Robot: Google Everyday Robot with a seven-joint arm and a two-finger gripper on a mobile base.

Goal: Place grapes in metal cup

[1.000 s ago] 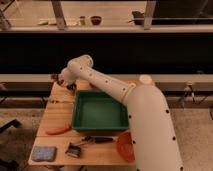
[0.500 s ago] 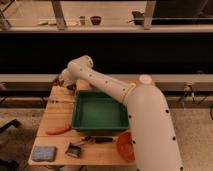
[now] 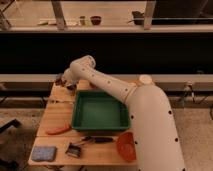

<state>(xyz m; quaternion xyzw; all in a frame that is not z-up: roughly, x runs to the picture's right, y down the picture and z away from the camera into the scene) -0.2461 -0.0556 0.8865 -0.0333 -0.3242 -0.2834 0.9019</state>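
With the gripper (image 3: 64, 82) clenched at the table's (image 3: 55, 112) far left corner beyond the green tray (image 3: 100, 112), where the grapes and metal cup are hidden, it should approach slowly and centred.

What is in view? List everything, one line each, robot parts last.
Deep green plastic tray: one, green, middle of the wooden table, nothing visible inside.
Long orange carrot: one, orange, left of the tray near the table's left edge.
Blue rectangular sponge: one, blue-grey, front left corner.
Small dark brush: one, dark with a pale part, front edge, right of the sponge.
Dark-handled tool: one, black, in front of the tray.
Big orange bowl: one, orange, front right, partly behind the arm.
Light wooden table: one, pale wood, under it all.
White robot arm: one, white, reaching from lower right to the far left corner.
Gripper: one, dark, over the far left corner, shut; whatever is there is unclear.
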